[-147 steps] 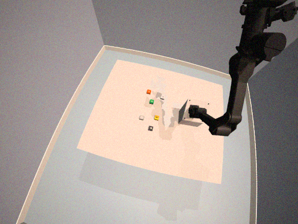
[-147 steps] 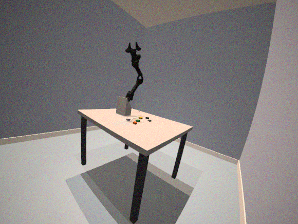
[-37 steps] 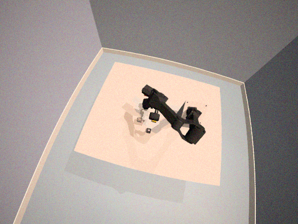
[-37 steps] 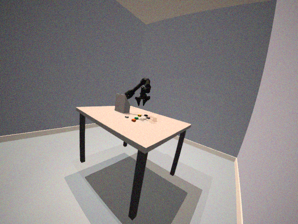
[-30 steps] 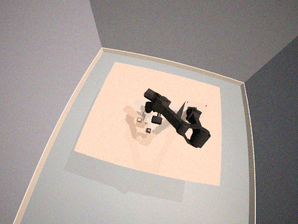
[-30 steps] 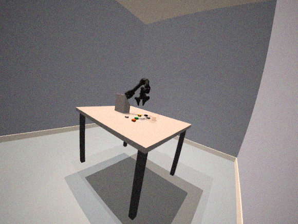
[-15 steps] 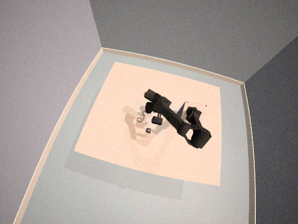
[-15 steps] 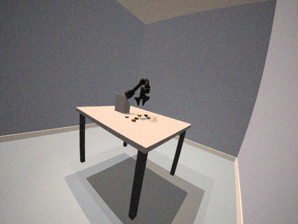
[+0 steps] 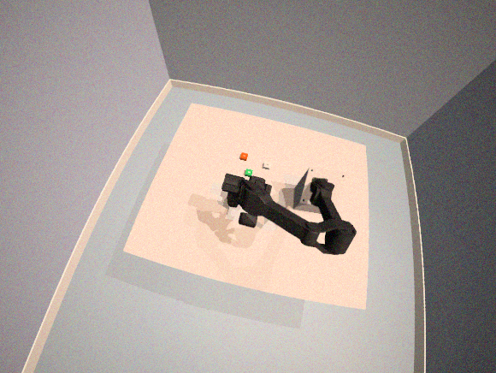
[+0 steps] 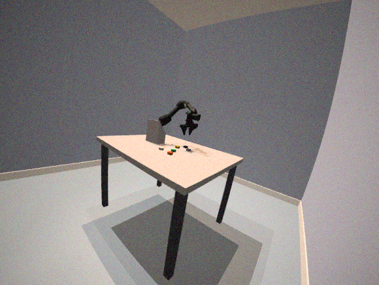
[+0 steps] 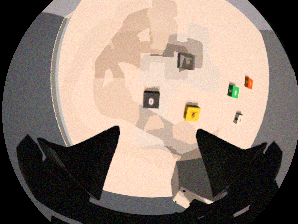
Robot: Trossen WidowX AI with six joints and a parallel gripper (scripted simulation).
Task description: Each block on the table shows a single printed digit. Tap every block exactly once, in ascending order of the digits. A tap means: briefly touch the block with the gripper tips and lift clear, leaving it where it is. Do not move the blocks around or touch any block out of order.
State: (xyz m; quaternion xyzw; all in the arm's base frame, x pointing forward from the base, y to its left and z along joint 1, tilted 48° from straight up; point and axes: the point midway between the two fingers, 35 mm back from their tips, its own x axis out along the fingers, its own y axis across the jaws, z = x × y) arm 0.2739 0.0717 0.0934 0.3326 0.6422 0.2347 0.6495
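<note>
My gripper (image 10: 187, 134) (image 11: 160, 132) is open and empty, high above the table. In the wrist view a black block (image 11: 151, 99) (image 10: 185, 146) lies just beyond the gap between the fingertips; its digit looks like 0. A yellow block (image 11: 192, 113) (image 10: 177, 146) lies right of it, near the right fingertip. A dark grey block (image 11: 186, 61) (image 10: 189, 150) lies farther up in shadow. A green block (image 11: 233, 91) (image 10: 173, 150) (image 9: 249, 172), an orange block (image 11: 249, 82) (image 10: 170, 153) (image 9: 244, 156) and a white block (image 11: 238, 118) (image 10: 161, 148) (image 9: 266, 166) lie to the right. Their digits are unreadable.
The arm (image 9: 286, 216) reaches over the table (image 9: 171, 231) (image 10: 140, 150) and hides the black, yellow and grey blocks in the top view. A grey wedge-shaped stand (image 10: 155, 131) is at the arm's base. Arm shadows fall around the blocks.
</note>
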